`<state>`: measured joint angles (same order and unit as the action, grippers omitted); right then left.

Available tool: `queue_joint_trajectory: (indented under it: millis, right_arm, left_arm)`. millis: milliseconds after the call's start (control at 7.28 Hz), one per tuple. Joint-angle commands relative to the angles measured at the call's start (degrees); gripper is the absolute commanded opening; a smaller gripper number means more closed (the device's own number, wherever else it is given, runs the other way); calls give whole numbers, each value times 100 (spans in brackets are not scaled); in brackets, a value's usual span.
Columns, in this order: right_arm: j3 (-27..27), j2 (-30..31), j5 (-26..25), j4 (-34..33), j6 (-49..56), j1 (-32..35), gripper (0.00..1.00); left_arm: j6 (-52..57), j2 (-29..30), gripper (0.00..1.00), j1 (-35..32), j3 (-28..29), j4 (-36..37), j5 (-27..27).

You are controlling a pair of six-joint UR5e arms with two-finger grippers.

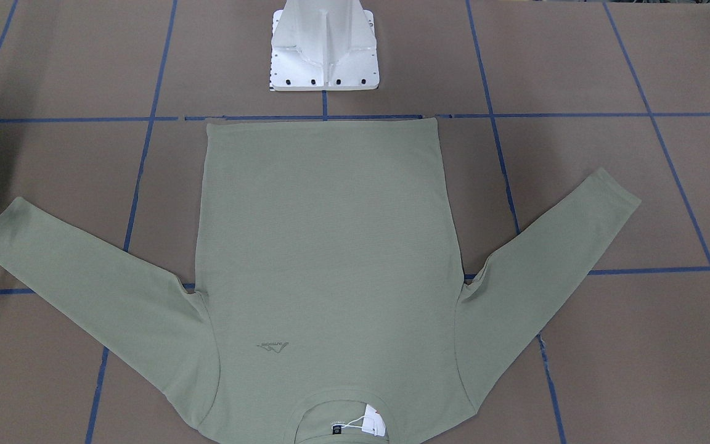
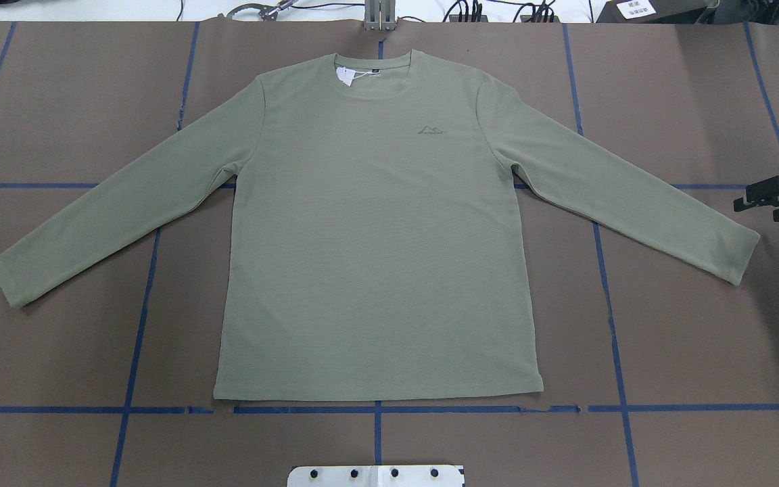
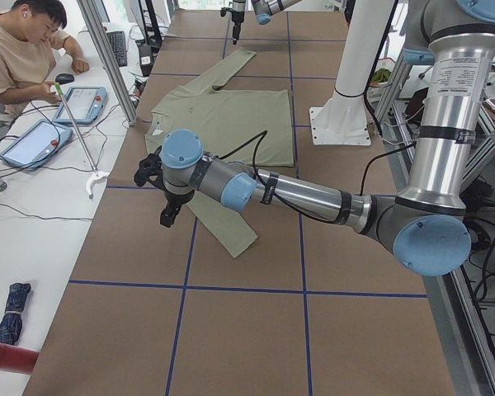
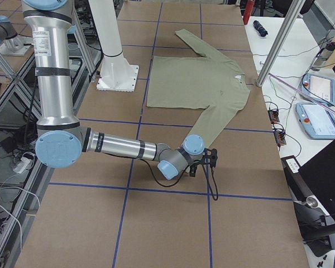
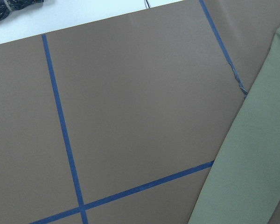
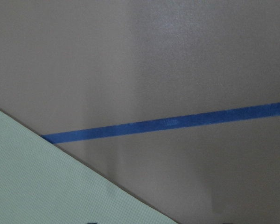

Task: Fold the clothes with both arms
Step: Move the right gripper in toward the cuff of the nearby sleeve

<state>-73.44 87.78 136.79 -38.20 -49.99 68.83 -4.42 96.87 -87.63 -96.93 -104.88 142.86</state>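
- The shirt (image 2: pixel 376 237) lies flat and chest up in the middle of the table (image 2: pixel 687 325). Its hem runs just beside a blue tape line (image 2: pixel 376 408) on the robot's side, and its collar is at the far side.
- Both sleeves spread outward and slant back toward the robot. Bare brown table lies open beyond each cuff and between the sleeves and the body.
- The white base (image 1: pixel 325 55) stands near the hem, apart from it.
- The right claw (image 2: pixel 761 203) hangs by the table's right edge, near one cuff (image 2: pixel 741 260). In the overhead view it does not touch the cuff. Its jaws stand apart with nothing between them.
- The left claw (image 3: pixel 169 213) shows only in the left side view, over bare table beside the other cuff (image 3: pixel 239 239). It is open.
- The overhead and front views show nothing of the left arm (image 3: pixel 297 194). Each side view shows its near arm stretched over the table, the left one higher than the right.
- The front view shows the white tag (image 1: pixel 372 419) inside the collar.
- Each wrist view shows a sleeve edge, tape and table.
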Motion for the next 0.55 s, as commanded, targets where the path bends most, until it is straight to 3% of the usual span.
queue_joint_trajectory:
  millis: [0,412]
  right_arm:
    - [84,54,67,85,-178,-54,85]
    - [93,81,155,67,-178,-63,80]
  left_arm:
    - [3,-1,100,1,-27,-15,40]
    - [29,-10,100,1,-19,-15,49]
